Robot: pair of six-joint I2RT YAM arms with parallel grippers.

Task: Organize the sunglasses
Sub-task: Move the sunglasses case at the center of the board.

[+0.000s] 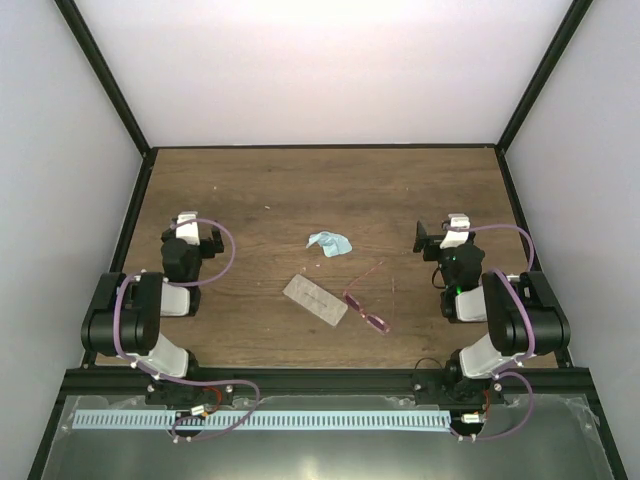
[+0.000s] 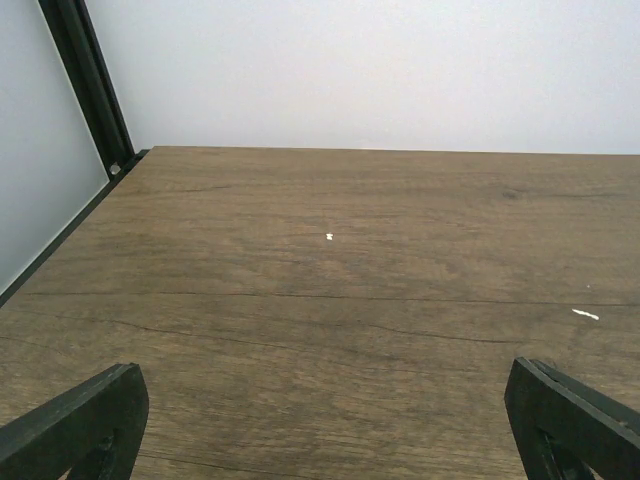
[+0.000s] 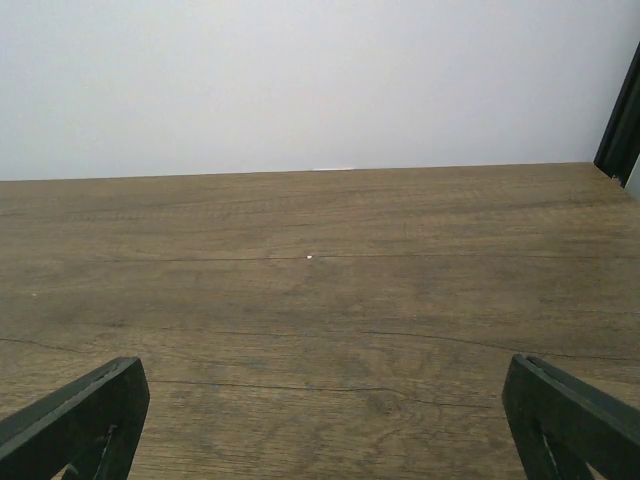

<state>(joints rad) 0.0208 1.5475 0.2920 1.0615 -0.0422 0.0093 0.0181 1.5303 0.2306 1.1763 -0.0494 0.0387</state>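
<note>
Sunglasses [image 1: 366, 308] lie on tabletop [image 1: 260, 185], just beside grey case [image 1: 315, 299]. My left gripper [image 1: 191, 224] and right gripper [image 1: 449, 228] spread wide, empty. Risk: thin wire frame slipping or bending when pinched.

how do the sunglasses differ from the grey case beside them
The sunglasses are a thin pink wire frame with see-through lenses; the case is a solid grey rectangle. The case covers more area than the sunglasses. The sunglasses lie on the right arm's side of the case. Both rest on the wooden table, angled along a similar diagonal.
</note>
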